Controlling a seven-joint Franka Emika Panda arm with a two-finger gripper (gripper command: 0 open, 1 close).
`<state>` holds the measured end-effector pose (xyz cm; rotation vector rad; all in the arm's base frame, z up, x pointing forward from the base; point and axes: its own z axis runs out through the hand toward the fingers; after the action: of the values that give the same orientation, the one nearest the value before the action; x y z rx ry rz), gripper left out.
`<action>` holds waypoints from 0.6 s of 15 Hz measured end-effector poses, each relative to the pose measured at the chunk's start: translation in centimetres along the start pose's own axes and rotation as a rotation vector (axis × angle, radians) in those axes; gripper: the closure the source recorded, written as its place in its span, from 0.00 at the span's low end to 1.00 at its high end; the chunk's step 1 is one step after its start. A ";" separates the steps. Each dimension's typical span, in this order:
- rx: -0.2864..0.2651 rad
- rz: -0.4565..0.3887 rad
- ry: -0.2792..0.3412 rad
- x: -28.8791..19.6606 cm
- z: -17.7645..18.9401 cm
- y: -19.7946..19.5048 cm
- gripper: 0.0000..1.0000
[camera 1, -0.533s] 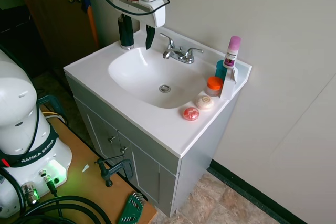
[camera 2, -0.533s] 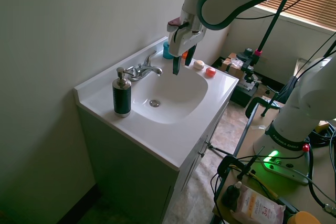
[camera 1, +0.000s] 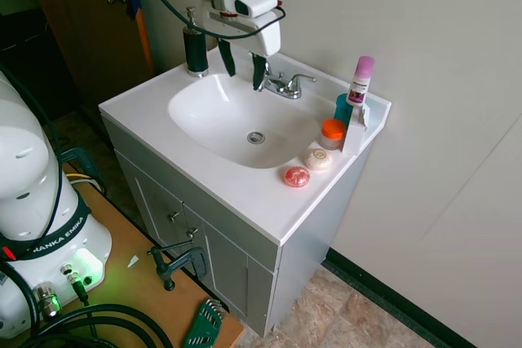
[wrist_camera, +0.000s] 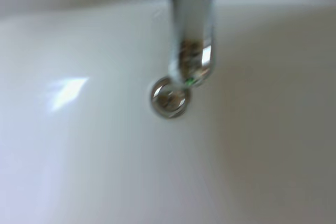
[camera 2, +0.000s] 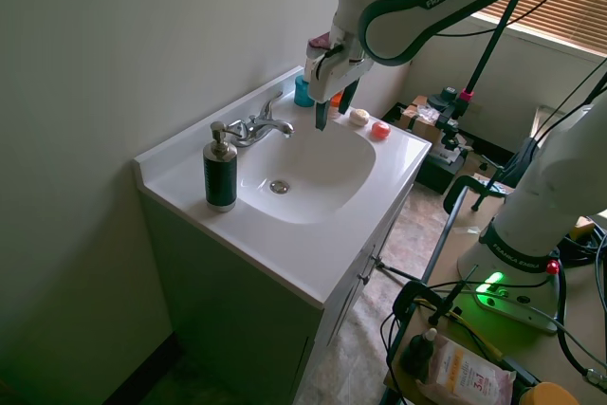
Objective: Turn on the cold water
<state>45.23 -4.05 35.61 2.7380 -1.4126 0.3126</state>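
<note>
- We see the tool (camera 1: pixel 243 60) released, jaws apart, hanging over the sink (camera 1: pixel 204 112) just in front of the faucet (camera 1: pixel 280 82).
- The faucet sits at upper centre, on the countertop's (camera 1: pixel 245 193) back edge; no water runs.
- In the wrist view, its spout (wrist_camera: pixel 192 40) points at the drain (wrist_camera: pixel 169 98).

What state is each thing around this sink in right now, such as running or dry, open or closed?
Faucet: off, no water at the spout.
Sink basin: looks dry and holds no water, drain uncovered.
Gripper: open, hanging over the basin in front of the faucet, touching nothing.
Black pump bottle: upright beside the basin.
Pink-capped bottle: upright, cap on.
Cabinet doors: closed.
</note>
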 end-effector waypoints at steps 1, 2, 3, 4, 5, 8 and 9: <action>0.010 0.036 0.049 2.0 0.5 -0.6 0.00; 0.014 0.068 0.094 3.7 1.1 -1.7 0.00; 0.013 0.094 0.136 5.2 1.7 -2.9 0.00; 0.013 0.116 0.180 6.6 2.3 -4.1 0.00; 0.014 0.135 0.217 7.8 3.0 -5.3 0.00; 0.022 0.160 0.265 9.8 5.2 -8.2 0.00; 0.027 0.163 0.275 10.2 5.4 -9.1 0.00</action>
<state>59.25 -7.65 32.85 2.4820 -1.5616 0.6894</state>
